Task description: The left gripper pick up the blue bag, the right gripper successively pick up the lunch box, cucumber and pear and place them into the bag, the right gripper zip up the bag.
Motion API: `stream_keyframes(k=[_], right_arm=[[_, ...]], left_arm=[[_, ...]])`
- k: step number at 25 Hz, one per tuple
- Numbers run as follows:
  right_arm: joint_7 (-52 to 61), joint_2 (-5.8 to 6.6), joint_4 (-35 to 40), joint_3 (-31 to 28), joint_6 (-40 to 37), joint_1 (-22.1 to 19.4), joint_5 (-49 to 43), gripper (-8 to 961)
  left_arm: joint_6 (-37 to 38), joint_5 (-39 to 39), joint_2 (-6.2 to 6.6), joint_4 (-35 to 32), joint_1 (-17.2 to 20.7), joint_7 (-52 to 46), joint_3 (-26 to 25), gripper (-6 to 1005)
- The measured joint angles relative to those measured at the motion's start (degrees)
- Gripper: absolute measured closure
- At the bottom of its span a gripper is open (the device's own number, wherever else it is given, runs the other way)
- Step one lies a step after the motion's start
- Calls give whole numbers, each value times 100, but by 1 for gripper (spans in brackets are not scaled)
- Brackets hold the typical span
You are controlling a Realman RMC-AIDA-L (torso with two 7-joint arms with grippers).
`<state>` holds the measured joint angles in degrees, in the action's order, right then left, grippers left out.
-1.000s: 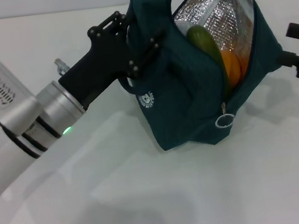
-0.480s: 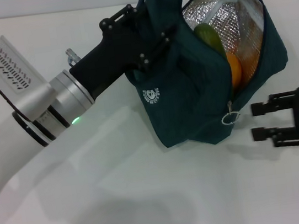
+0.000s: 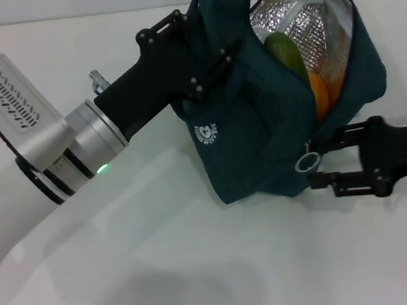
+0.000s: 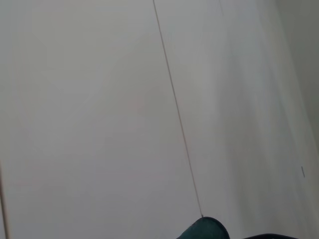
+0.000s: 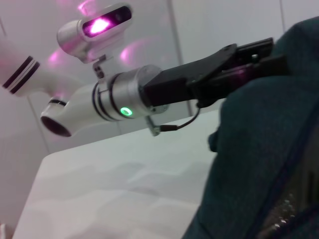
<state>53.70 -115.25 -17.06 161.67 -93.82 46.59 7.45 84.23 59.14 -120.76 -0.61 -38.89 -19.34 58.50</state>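
Head view | white table (image 3: 205, 273) | left pincer (image 3: 200, 50) clamps blue bag (image 3: 262, 137) | right pincer (image 3: 319, 165) open

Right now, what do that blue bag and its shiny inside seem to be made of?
The blue bag looks like matte woven fabric: it sags and folds softly where the left hand grips it. Its lining looks like crinkled silver foil, glinting in quilted facets, probably insulating. The zip's ring pull by the right hand looks like polished metal.

Bright even overhead light, soft shadows on the white table (image 3: 205, 273), magenta flare in the right wrist view.
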Motion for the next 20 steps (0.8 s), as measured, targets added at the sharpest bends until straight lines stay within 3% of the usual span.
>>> stream_keyframes(k=[11, 20], right_arm=[[-34, -13, 392, -4, 358, 131, -130, 467], [-1083, -13, 439, -29, 419, -103, 116, 773]], left_arm=[[145, 63, 0, 0, 109, 0, 13, 453], [155, 63, 0, -17, 139, 32, 12, 455]])
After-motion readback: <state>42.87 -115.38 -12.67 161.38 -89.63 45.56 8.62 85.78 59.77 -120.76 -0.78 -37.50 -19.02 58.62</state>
